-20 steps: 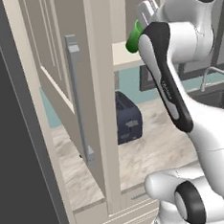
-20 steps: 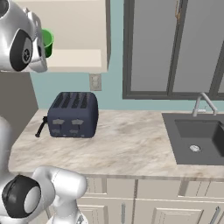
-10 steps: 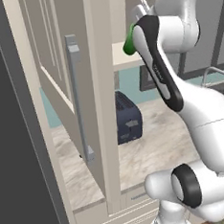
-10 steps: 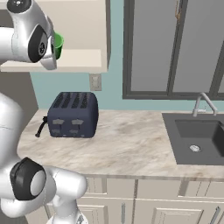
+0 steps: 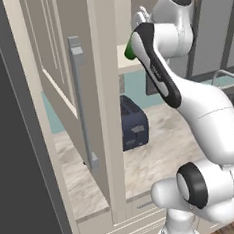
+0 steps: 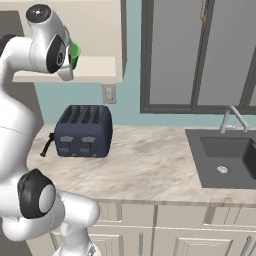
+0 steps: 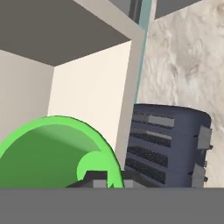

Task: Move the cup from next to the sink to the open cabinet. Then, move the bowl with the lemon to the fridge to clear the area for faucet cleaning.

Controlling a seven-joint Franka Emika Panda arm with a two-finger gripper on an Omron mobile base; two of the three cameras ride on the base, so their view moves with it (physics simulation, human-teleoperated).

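— Where's the cup [image 7: 52, 153]?
— Up at the open cabinet [image 6: 95, 70], above the toaster [image 6: 82, 131], its rim pinched in the gripper [image 7: 107, 181].
— Will it slip?
— Probably light, stiff and smooth-walled; I'd say the rim is the surest hold.

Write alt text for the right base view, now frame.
The white arm holds the green cup up at the shelf of the open cabinet, gripper shut on it. Below, a dark blue toaster stands on the marble counter; to the right are the dark sink and the silver faucet, under grey window panes.
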